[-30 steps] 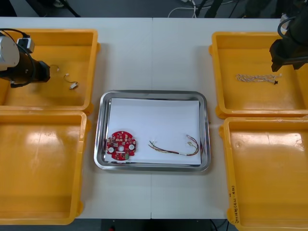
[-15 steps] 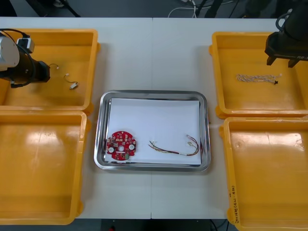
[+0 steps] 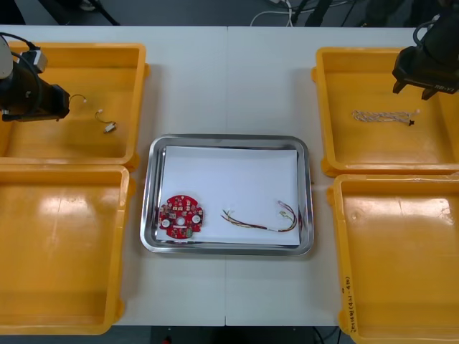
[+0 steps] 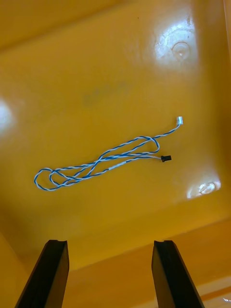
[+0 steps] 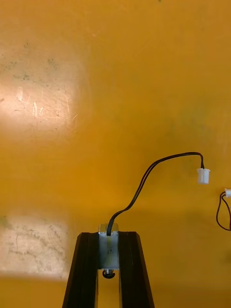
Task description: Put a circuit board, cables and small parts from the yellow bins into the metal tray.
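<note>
Left claw (image 5: 109,237) is closed on a small metal part (image 5: 109,250), which is pinched between the two black fingers. A black cable (image 5: 155,175) arcs from that part out to a white plug. This claw is over the far left yellow bin (image 3: 79,49), to the left of the metal tray (image 3: 229,138) and beyond it. A second small metal part (image 3: 109,127) with its own thin lead lies loose in the same bin, on the side nearer the tray. Inside the tray, on its white lining, the red circuit board (image 3: 179,215) rests in the near left corner, and a red and yellow cable (image 3: 262,221) lies along the near edge towards the tray's right side. The twisted blue and white cable (image 4: 103,161) lies flat on the floor of the far right yellow bin (image 3: 373,51), to the right of the tray and beyond it. Right claw (image 4: 111,269) hangs above that bin with its fingers spread wide, gripping nothing and apart from the cable. By my reckoning the job is about half done: the board and one cable are delivered, a small part is in hand but not yet carried across the table (image 3: 229,79) to the tray, and the blue and white cable and the loose part are untouched
</note>
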`<action>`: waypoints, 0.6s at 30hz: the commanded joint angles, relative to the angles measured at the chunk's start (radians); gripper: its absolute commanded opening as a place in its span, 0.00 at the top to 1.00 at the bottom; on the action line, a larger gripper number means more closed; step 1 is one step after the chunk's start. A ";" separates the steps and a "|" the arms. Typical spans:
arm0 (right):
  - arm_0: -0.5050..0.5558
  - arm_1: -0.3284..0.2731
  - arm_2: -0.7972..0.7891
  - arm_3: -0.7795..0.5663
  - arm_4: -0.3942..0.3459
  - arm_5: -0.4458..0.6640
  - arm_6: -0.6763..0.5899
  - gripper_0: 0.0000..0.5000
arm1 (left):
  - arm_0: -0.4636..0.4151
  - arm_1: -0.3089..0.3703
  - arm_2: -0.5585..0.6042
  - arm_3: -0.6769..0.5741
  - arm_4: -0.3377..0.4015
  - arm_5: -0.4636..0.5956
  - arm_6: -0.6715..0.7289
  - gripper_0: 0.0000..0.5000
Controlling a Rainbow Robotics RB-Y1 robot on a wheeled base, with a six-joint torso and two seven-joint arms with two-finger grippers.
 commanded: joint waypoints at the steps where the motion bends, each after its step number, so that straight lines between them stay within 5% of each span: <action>1: -0.077 0.004 -0.064 0.054 0.018 -0.069 -0.028 0.00 | 0.003 0.030 0.065 -0.082 -0.026 0.079 -0.089 1.00; 18: -0.127 0.003 -0.069 0.259 0.062 -0.262 -0.065 0.00 | 0.001 0.028 0.111 -0.378 -0.104 0.423 -0.046 1.00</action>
